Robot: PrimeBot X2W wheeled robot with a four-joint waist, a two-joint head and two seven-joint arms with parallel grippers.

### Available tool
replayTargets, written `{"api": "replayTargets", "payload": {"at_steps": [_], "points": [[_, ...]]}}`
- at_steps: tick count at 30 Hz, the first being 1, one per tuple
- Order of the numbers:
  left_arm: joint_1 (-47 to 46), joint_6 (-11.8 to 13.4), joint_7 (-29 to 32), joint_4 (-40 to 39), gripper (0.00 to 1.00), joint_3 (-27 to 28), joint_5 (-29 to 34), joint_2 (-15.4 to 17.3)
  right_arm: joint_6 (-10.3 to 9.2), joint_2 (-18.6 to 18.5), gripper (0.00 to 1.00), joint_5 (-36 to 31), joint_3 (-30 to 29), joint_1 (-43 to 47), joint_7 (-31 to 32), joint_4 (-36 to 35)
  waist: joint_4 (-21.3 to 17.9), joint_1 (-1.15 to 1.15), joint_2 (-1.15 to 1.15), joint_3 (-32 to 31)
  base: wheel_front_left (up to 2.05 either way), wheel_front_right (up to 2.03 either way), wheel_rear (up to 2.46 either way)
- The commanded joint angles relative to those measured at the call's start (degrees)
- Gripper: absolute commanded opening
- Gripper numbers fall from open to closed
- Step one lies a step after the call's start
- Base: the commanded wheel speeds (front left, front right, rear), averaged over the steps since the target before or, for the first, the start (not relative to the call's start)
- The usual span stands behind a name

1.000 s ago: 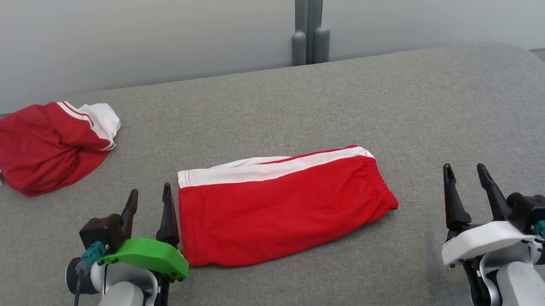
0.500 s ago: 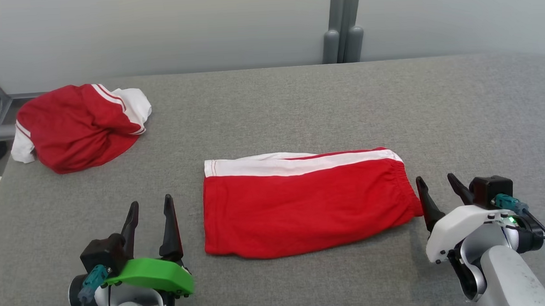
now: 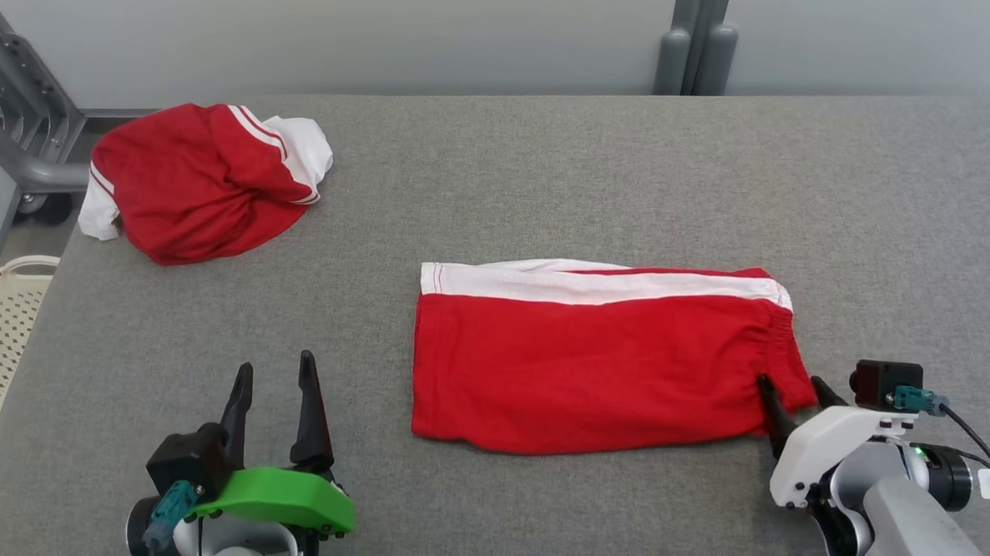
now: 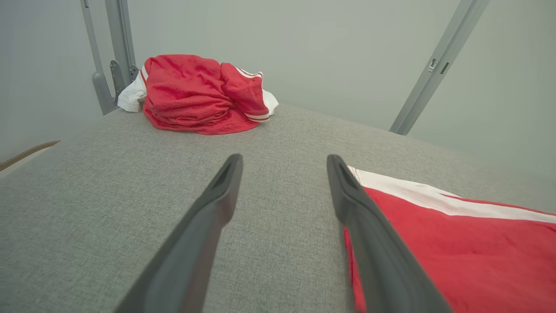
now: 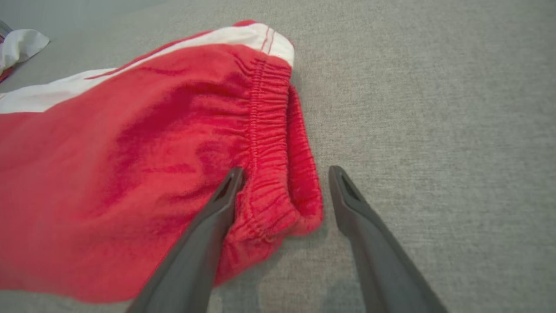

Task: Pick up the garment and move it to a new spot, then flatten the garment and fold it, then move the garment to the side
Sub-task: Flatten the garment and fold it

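Likely trouble: the right hand [image 5: 285,170], jaws spread and grasping nothing, straddles only the near corner of the elastic waistband [image 5: 269,130]; closing there could pinch just the top layer, so the folded garment [image 3: 599,357] might peel open or drag crooked when shifted aside; a one-cornered pull could also bunch it. The garment lies flat on the grey table [image 3: 540,159], white stripe along its far edge; at its waistband end one right-hand finger stands over the cloth, the other over bare table just beside it. The left hand [image 3: 274,362], likewise released and empty, hovers near the garment's hem end; a crumpled red heap [image 3: 198,182] lies well apart beyond that end.
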Motion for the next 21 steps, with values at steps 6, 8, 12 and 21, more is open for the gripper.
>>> {"api": "replayTargets", "payload": {"at_steps": [6, 8, 12, 21], "points": [[0.1, -0.7, 0.0, -0.1, 1.00, 1.5, 1.5, -0.7, 0.00, 0.6, 0.85, 4.3, 2.0, -3.0, 0.4, 4.3, 0.0, 0.00, 0.00, 0.7, 0.00, 0.00, 0.00], [0.1, -0.9, 0.0, 0.0, 1.00, 1.8, 1.8, -0.7, 0.00, 0.6, 0.49, 5.5, 2.9, -3.9, 0.5, 5.1, -0.1, 0.00, 0.00, 0.8, 0.00, 0.00, 0.00], [0.0, -1.2, 0.0, 0.0, 1.00, 2.1, 2.3, -0.9, 0.00, 0.7, 0.24, 7.9, 4.6, -5.4, 1.4, 7.1, -0.2, 0.00, 0.00, 0.9, 0.00, 0.00, 0.00], [0.2, -1.5, 0.0, 0.1, 1.00, 2.9, 3.3, -1.2, -0.01, -1.8, 0.00, 14.9, 6.0, -7.6, 0.0, 7.3, -1.5, 0.00, 0.00, 0.6, 0.00, 0.00, 0.00]]}}
